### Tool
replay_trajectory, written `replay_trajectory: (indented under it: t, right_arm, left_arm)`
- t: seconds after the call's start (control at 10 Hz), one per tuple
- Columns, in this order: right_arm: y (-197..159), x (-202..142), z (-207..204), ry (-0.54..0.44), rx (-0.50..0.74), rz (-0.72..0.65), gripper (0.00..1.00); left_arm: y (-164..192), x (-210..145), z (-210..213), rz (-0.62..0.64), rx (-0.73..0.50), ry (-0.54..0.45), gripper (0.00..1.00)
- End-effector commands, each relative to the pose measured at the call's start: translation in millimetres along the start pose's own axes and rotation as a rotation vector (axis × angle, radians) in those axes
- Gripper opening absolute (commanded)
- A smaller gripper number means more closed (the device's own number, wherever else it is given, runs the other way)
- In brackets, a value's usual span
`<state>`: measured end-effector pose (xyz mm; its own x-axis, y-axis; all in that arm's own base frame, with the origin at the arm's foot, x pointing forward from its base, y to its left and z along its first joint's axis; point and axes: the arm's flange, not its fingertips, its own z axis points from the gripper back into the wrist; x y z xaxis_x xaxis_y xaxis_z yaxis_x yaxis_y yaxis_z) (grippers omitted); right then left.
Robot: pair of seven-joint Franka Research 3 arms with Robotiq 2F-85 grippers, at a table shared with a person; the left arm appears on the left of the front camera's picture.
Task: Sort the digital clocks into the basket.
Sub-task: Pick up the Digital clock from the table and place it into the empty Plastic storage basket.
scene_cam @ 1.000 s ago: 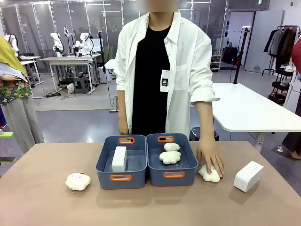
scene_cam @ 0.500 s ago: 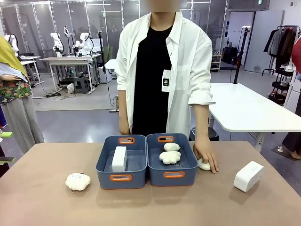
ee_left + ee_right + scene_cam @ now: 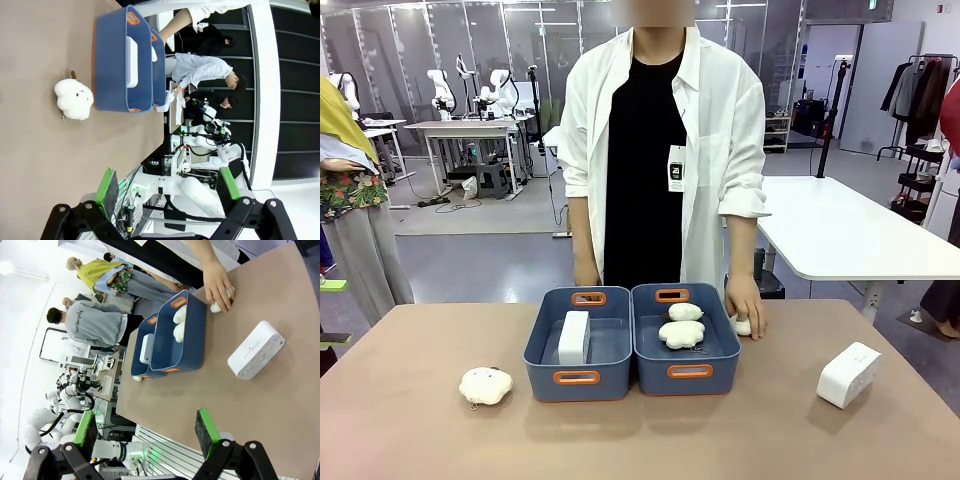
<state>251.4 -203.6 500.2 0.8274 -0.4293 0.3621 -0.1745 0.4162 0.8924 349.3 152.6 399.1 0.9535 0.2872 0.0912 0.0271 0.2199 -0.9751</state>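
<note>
Fluff comes first at the left: a cream, cloud-shaped plush toy (image 3: 485, 385) lies on the tan tabletop (image 3: 410, 430), just beside the front left corner of the left blue rectangular plastic bin (image 3: 542, 382) with orange handle slots. Inside that bin one white rounded plastic digital clock (image 3: 574, 337) stands on edge, so half the sorting looks done. The twin blue bin (image 3: 655, 382), touching it on the right, holds two more cream plush toys (image 3: 682, 333) (not the task's concern). Beside its far right corner the person's hand (image 3: 745, 305) covers a fourth plush toy (image 3: 742, 326). A second ago hand and toy were nearer the table's front, out to the right of the bin, and they have slid back and in toward that corner. That clears the ground between the bins and the second white digital clock (image 3: 848, 374), which lies tilted on the tabletop well apart to the right, unmoved. I judge it the remaining job: lift it and carry it across to the bin that already has a clock. The left gripper (image 3: 167, 192) hangs above the table's left end with its green-padded fingers spread wide and nothing between them. The right gripper (image 3: 146, 435) is likewise spread and empty, high over the table's right side, the closer arm for that clock.
</note>
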Motion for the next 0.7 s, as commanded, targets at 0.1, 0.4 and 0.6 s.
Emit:
replay_trajectory:
  t: [0.1,0.4,0.6]
  right_arm:
    - [1.7,-1.8,1.4,-0.002,0.012,0.011,1.0]
    - [1.7,-1.8,1.4,-0.002,0.012,0.011,1.0]
    - [0.0,0.0,0.0,0.0,0.0,0.0,1.0]
  left_arm:
    - [-6.4,-2.8,2.5,0.014,-0.002,0.004,1.0]
    - [-6.4,-2.8,2.5,0.014,-0.002,0.004,1.0]
    - [-6.4,-2.8,2.5,0.014,-0.002,0.004,1.0]
